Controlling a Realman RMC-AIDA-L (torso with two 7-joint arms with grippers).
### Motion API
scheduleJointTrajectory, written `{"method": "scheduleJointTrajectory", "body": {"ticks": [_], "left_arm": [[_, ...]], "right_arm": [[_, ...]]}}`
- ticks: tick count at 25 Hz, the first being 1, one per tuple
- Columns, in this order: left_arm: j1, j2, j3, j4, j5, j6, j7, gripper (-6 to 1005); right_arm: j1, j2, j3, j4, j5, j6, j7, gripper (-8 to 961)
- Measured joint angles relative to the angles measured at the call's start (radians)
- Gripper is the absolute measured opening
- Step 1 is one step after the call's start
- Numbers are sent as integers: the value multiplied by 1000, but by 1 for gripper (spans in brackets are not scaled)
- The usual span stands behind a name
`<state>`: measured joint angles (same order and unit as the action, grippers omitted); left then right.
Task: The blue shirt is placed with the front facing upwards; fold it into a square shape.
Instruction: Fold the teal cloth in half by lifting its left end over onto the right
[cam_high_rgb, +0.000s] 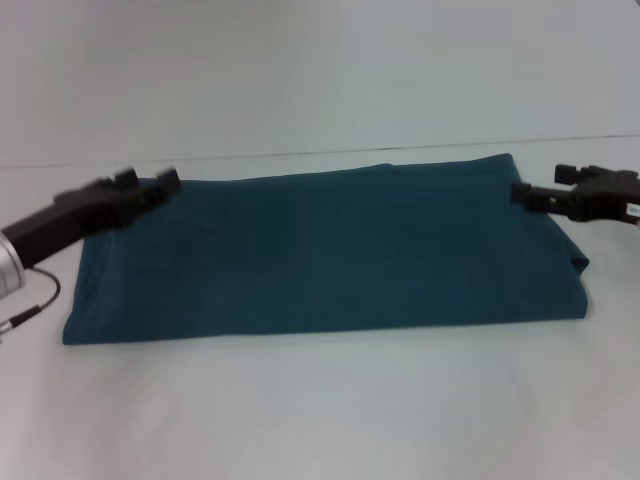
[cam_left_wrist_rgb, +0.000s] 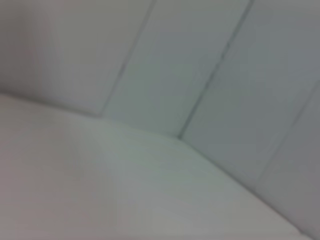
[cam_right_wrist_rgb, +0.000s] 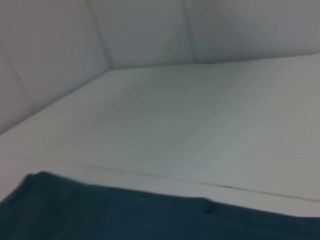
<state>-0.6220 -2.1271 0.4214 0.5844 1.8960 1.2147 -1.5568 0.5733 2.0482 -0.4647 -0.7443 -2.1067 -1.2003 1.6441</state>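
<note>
Two tools at shirt (cam_high_rgb: 330, 250) far corners: left tool (cam_high_rgb: 165, 183), right tool (cam_high_rgb: 522, 193). Folded flat on counter (cam_high_rgb: 320, 410), wide band. Grip state of both: open.

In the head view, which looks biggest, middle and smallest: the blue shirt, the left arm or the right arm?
1. The blue shirt, by far the biggest.
2. The left arm, by the shirt's far left corner.
3. The right arm, by its far right corner; partly cut off at the picture's edge, so unsure.

A plain dark teal-blue shirt (cam_high_rgb: 330, 250) lies on a white table (cam_high_rgb: 320, 410). The left gripper (cam_high_rgb: 150, 190) and right gripper (cam_high_rgb: 535, 197) are black. The wall (cam_high_rgb: 320, 70) is pale grey-white.
</note>
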Motion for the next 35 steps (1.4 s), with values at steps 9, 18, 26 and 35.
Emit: {"method": "scheduleJointTrajectory", "body": {"ticks": [9,18,26,35], "left_arm": [[25,7,13,119,157,95,-219,782],[40,16,9,191,332,80,-281,780],[32,16,24,210,489,-9,-385,778],[33,17,24,248,594,0,-554,776]], "right_arm": [[-104,-65,-24,-70,-23,-262,74,932],[-142,-75,-17,-74,-82,-223,159,931],[-135,-58,-23,-74,-112,-189,164,931],[-136,-56,-26,-66,-113,-159,164,932]]}}
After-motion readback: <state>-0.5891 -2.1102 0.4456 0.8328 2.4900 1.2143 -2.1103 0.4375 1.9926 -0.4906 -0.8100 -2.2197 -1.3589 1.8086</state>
